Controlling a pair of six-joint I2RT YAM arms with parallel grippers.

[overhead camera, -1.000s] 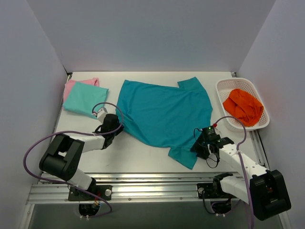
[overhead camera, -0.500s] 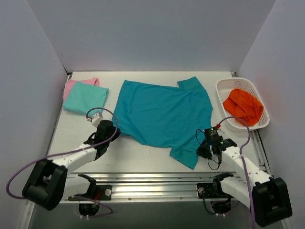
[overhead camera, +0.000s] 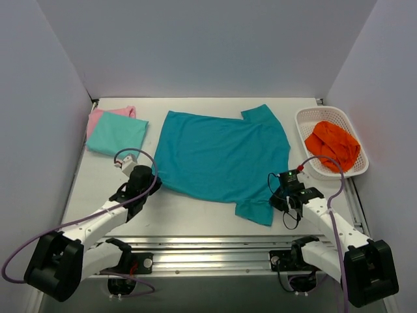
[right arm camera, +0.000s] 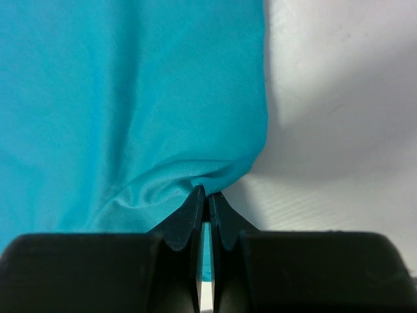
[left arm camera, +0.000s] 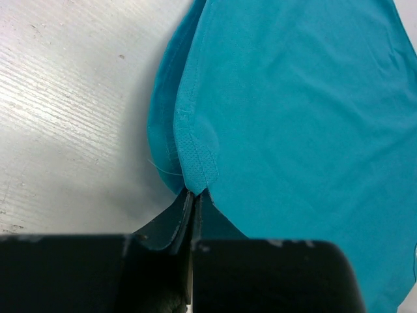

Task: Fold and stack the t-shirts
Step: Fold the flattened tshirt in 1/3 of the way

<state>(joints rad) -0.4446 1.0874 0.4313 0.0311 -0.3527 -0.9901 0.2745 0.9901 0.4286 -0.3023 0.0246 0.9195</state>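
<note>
Flat teal shirt (overhead camera: 225,156), left gripper (left arm camera: 194,194) clenched on its hem, right gripper (right arm camera: 206,194) clenched on a bunched edge, pink shirt (overhead camera: 96,119) mostly hidden under mint shirt (overhead camera: 117,135)

White plastic lattice basket (overhead camera: 329,109) sits at the table's (overhead camera: 195,212) right edge, twd the far-right corner. Crumpled orange cloth (overhead camera: 332,145) lies inside, filling most of it. Table top is white w/ faint scuffs. Metal rail (overhead camera: 208,257) runs along the near edge. Plain grey walls (overhead camera: 208,45) on 3 sides.
</note>
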